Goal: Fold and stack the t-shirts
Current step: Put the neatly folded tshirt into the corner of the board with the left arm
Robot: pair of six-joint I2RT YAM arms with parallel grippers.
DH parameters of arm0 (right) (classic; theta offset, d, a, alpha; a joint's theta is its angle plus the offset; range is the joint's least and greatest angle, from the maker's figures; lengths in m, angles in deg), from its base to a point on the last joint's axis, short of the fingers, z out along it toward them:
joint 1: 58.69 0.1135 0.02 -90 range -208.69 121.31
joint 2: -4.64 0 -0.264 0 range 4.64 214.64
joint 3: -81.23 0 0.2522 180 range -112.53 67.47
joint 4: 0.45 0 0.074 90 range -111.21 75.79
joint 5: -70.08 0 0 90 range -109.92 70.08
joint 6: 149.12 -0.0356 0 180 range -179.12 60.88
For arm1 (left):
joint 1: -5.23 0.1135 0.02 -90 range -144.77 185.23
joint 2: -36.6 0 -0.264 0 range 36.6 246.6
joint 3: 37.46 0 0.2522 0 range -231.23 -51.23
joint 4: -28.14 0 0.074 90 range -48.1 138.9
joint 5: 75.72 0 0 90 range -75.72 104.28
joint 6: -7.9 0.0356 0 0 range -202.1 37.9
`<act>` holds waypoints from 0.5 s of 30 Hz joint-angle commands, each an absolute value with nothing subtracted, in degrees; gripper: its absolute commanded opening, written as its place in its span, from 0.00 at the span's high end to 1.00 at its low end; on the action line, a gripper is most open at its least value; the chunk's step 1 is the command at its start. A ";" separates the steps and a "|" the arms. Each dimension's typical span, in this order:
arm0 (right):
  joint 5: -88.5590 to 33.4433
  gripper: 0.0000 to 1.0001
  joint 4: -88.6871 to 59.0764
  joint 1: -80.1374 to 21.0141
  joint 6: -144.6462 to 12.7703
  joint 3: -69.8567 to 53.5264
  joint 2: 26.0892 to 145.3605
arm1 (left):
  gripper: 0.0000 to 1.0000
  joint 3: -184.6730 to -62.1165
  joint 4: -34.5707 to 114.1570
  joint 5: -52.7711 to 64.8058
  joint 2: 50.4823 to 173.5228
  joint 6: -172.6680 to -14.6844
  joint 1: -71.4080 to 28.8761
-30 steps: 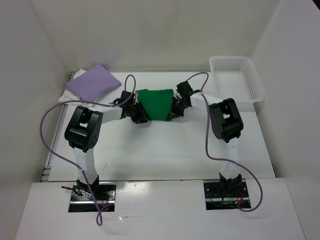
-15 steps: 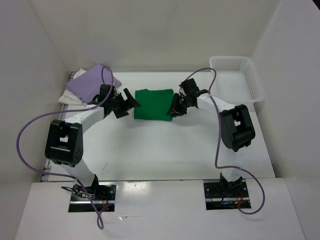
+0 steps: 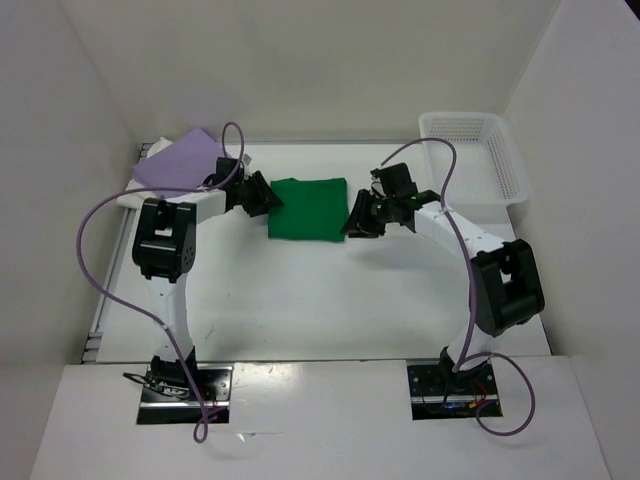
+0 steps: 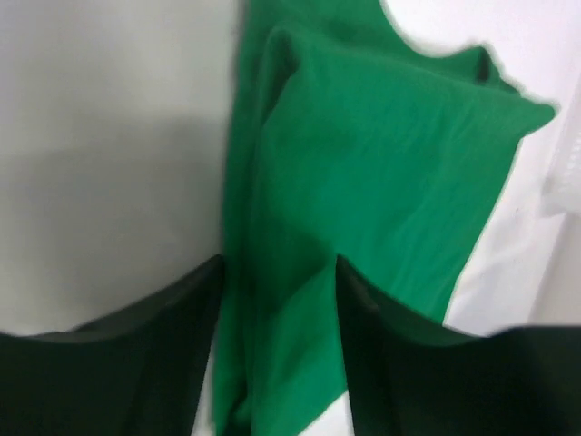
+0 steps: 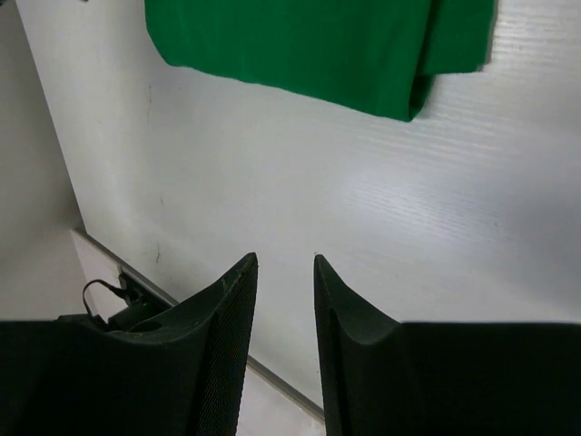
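The green t-shirt (image 3: 308, 208) lies folded into a rectangle at the table's middle back. My left gripper (image 3: 270, 198) is at its left edge. In the left wrist view the jaws (image 4: 277, 268) stand open, with the green t-shirt's (image 4: 381, 163) folded edge lying between and under them. My right gripper (image 3: 354, 220) is just off the shirt's right edge, open, with nothing between its fingers (image 5: 283, 262). There the green t-shirt (image 5: 309, 45) lies ahead of the tips. The lilac t-shirt (image 3: 185, 162) lies folded at the back left on the white t-shirt (image 3: 133, 194).
A white lattice basket (image 3: 512, 170) stands at the back right corner. White walls close in the table on the left, back and right. The purple cables (image 3: 95, 250) loop beside each arm.
Both grippers have let go of the green shirt and opened. The left one pulled off to the shirt's left edge and the right one rose.
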State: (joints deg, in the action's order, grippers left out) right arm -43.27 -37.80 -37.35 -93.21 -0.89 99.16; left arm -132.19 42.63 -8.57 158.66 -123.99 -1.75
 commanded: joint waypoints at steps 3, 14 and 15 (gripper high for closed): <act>-43.21 0.63 -36.01 -37.51 -94.28 2.60 94.47 | 0.55 -138.04 41.28 -11.64 166.83 -122.44 -6.18; -43.82 0.63 -36.53 -39.53 -94.81 3.22 91.49 | 0.84 -161.41 52.61 -6.56 170.71 -119.89 -10.07; -43.82 0.63 -36.53 -40.31 -94.81 3.83 90.87 | 0.84 -166.75 53.40 -6.55 170.72 -119.89 -9.54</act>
State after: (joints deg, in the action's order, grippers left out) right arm -43.34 -37.74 -38.61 -94.65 2.46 94.36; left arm -156.13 50.28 -8.51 171.07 -122.59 -11.96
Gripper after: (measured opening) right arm 0.369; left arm 0.174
